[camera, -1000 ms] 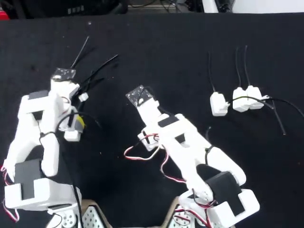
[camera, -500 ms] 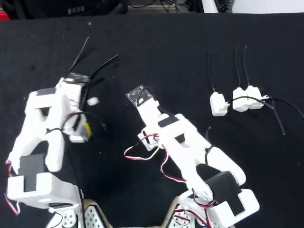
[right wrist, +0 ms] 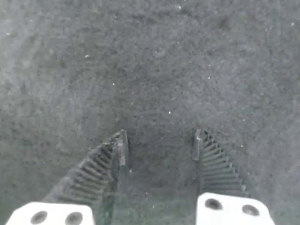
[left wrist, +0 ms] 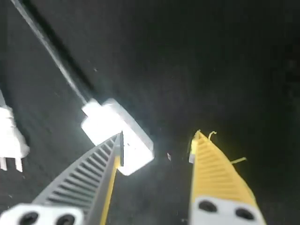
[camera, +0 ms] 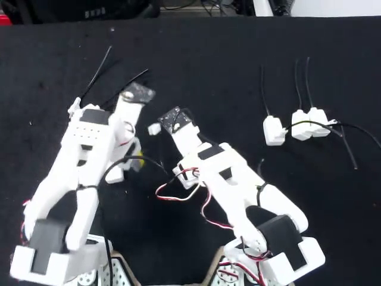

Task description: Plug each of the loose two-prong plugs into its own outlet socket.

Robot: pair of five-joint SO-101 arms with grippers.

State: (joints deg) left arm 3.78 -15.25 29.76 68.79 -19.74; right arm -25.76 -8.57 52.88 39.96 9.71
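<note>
Okay, early going. My left end effector (left wrist: 157,138) is partly open and empty, with a corded white block (left wrist: 110,119) at one fingertip and a pronged plug (left wrist: 9,140) loose nearby. My right end effector (right wrist: 159,136) is partly open and empty over the desk (right wrist: 150,56). Far pair (camera: 309,124) looks mated.

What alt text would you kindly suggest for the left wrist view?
The open left gripper sits over a white rectangular block on a black cord, lying on black cloth. A white two-prong plug lies nearby.
</note>
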